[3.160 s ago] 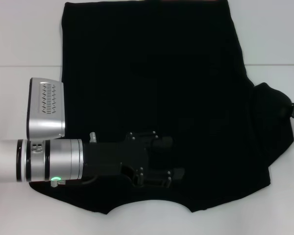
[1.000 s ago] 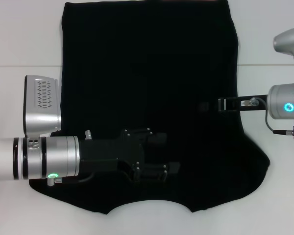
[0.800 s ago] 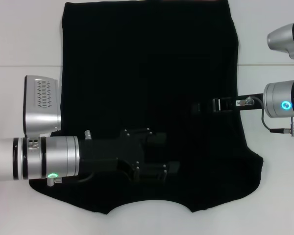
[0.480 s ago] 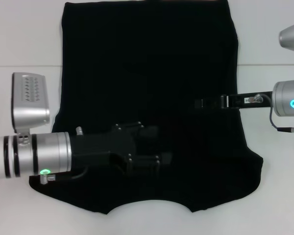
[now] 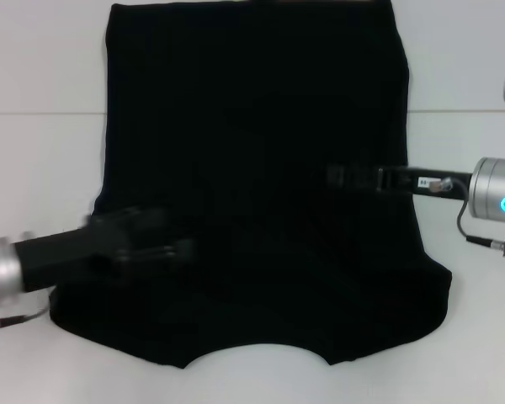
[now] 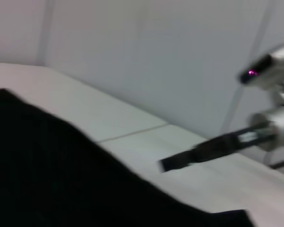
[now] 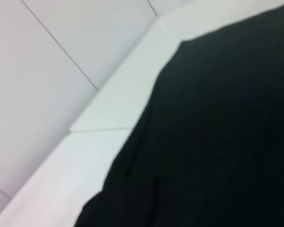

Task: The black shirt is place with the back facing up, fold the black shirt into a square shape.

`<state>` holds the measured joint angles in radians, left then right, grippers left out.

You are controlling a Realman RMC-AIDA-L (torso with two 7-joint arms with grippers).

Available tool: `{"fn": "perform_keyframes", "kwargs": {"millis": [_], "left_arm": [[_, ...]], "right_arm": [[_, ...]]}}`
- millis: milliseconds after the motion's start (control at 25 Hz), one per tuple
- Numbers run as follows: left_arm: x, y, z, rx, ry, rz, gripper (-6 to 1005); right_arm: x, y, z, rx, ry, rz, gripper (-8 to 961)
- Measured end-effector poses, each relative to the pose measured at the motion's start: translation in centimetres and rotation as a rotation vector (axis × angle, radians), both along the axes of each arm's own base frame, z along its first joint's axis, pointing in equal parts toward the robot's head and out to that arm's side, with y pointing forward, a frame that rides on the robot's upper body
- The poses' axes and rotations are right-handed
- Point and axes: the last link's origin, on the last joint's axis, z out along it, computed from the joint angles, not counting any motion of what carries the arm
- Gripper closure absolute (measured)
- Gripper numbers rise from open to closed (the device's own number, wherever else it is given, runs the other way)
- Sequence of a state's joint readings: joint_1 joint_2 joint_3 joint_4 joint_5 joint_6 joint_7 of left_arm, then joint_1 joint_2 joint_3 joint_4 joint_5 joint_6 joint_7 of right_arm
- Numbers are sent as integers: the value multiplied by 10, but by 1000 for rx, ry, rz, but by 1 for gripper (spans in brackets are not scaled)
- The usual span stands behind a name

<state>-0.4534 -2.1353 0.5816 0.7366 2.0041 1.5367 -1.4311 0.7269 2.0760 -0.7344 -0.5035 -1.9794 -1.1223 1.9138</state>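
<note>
The black shirt (image 5: pixel 252 168) lies flat on the white table (image 5: pixel 42 67), its curved neckline (image 5: pixel 257 353) at the near edge and both sleeves folded in. My left gripper (image 5: pixel 164 244) is low over the shirt's near left part, blurred by motion. My right gripper (image 5: pixel 337 176) reaches in from the right over the shirt's right half. The left wrist view shows the shirt (image 6: pixel 47 179) and, farther off, the right gripper (image 6: pixel 170 163). The right wrist view shows the shirt (image 7: pixel 217 142) and the table (image 7: pixel 109 109).
White table surface (image 5: pixel 471 337) lies bare on both sides of the shirt and along the near edge. A seam line (image 5: pixel 34 114) crosses the table behind the arms. A pale wall (image 6: pixel 156 56) stands beyond the table.
The right sleeve, sticking out to the right 3.2 s ago, now lies folded inward. My left arm has pulled back to the left, off the shirt's middle. The right gripper has moved in over the shirt and opened.
</note>
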Motion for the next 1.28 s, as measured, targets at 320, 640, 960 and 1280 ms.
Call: {"fn": "perform_keyframes", "kwargs": {"millis": [320, 640, 960, 1280], "left_arm": [[-52, -24, 40, 92, 41, 218, 184], [-78, -35, 54, 51, -2, 492, 184], [-84, -36, 54, -29, 0, 624, 184], [-82, -32, 47, -72, 51, 620, 184]], "right_arm": [[-4, 1, -6, 7, 7, 11, 287], [-7, 2, -6, 8, 8, 18, 292], [-8, 3, -5, 10, 7, 21, 295], [-6, 3, -4, 12, 7, 15, 298]]}}
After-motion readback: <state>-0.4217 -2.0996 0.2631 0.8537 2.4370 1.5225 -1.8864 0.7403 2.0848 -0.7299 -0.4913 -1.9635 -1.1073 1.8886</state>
